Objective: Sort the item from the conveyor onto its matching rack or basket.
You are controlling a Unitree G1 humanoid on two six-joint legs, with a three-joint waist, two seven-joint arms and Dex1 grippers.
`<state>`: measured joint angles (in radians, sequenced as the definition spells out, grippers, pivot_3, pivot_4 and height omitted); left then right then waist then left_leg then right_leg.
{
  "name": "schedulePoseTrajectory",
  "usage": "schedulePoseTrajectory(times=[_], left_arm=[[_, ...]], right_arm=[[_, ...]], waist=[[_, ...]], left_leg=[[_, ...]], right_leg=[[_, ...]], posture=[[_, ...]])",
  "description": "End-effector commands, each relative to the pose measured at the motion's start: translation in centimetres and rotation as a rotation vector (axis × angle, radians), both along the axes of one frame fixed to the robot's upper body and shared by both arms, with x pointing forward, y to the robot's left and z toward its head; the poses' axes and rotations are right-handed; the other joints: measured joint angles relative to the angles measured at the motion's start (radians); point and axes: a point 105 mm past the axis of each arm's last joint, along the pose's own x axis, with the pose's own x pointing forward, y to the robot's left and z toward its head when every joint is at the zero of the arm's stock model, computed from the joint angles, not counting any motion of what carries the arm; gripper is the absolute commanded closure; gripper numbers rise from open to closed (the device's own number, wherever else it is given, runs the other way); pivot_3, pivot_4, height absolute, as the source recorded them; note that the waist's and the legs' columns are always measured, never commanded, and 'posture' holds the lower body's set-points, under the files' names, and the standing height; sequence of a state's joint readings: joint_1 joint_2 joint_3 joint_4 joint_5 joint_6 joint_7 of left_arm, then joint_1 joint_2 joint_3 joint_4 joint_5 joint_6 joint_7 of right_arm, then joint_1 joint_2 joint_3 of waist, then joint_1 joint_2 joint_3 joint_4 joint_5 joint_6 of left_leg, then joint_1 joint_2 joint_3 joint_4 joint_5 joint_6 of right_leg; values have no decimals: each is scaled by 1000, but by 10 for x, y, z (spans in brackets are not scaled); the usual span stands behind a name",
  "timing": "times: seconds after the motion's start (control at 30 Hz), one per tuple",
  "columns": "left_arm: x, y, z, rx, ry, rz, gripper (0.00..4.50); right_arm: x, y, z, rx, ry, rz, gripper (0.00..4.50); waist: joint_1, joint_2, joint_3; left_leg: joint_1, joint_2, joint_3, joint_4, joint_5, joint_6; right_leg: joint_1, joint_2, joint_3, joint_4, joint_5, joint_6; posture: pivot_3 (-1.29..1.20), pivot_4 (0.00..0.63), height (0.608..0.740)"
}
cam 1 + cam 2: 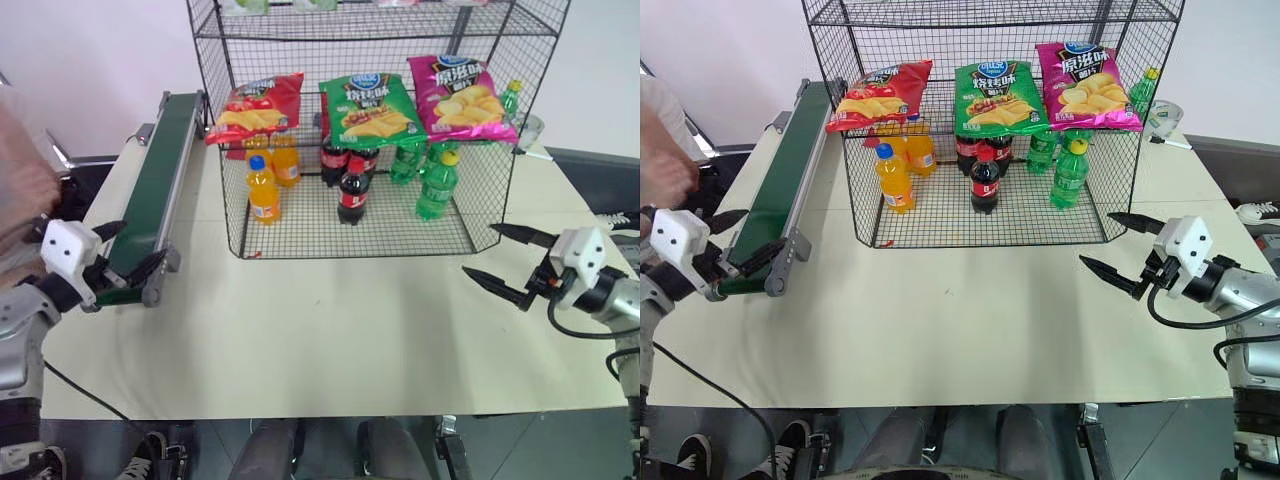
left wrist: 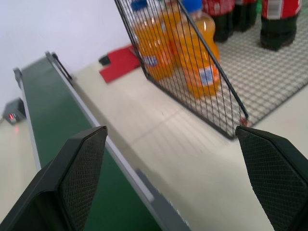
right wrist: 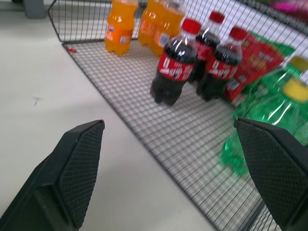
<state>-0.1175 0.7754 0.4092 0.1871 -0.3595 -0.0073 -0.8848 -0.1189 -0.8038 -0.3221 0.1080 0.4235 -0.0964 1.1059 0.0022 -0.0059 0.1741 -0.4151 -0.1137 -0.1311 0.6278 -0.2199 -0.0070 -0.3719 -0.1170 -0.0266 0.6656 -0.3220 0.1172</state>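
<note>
Both claws hang empty with fingers spread: left claw (image 1: 125, 250) over the conveyor's (image 1: 155, 180) near end, right claw (image 1: 508, 262) above the tabletop (image 1: 330, 340). Red crisp bag (image 1: 255, 108) already lies on the rack's (image 1: 350, 130) middle shelf, beside one green bag (image 1: 368, 108) and one pink bag (image 1: 462, 98), so sorting looks finished; next comes waiting for another item. Below stand three orange, three cola and at least three green bottles.

The tall black wire-mesh cage rack (image 1: 372, 140) is cut off at the top edge, its upper shelf items unreadable. At the table's left edge, a person's blurred hand (image 1: 665, 165) is cropped. Print on the shiny red crisp bag (image 1: 255, 108) is too small to read.
</note>
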Motion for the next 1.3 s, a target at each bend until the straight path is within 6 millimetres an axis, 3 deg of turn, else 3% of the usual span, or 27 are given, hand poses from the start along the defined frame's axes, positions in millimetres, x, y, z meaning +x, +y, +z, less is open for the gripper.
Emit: schedulePoseTrajectory(times=[0.03, 0.83, 1.3], left_arm=[[-3, 3, 14, 64, -69, -3, 49], [-13, 2, 1, 55, -58, -11, 49], [-12, -1, -8, 16, -20, -32, 49]], right_arm=[[-1, -2, 14, -12, -61, -3, 0], [-1, -9, 13, -34, -51, -13, 0], [-9, 2, 5, -6, -40, 19, 0]], waist=[[1, 0, 0], [4, 0, 0], [5, 0, 0]], left_leg=[[0, 0, 0, 0, 0, 0], [0, 0, 0, 0, 0, 0], [0, 0, 0, 0, 0, 0]], right_leg=[[0, 0, 0, 0, 0, 0], [0, 0, 0, 0, 0, 0], [0, 0, 0, -1, 0, 0]], posture=[[0, 150, 740], [0, 150, 740], [0, 150, 740]])
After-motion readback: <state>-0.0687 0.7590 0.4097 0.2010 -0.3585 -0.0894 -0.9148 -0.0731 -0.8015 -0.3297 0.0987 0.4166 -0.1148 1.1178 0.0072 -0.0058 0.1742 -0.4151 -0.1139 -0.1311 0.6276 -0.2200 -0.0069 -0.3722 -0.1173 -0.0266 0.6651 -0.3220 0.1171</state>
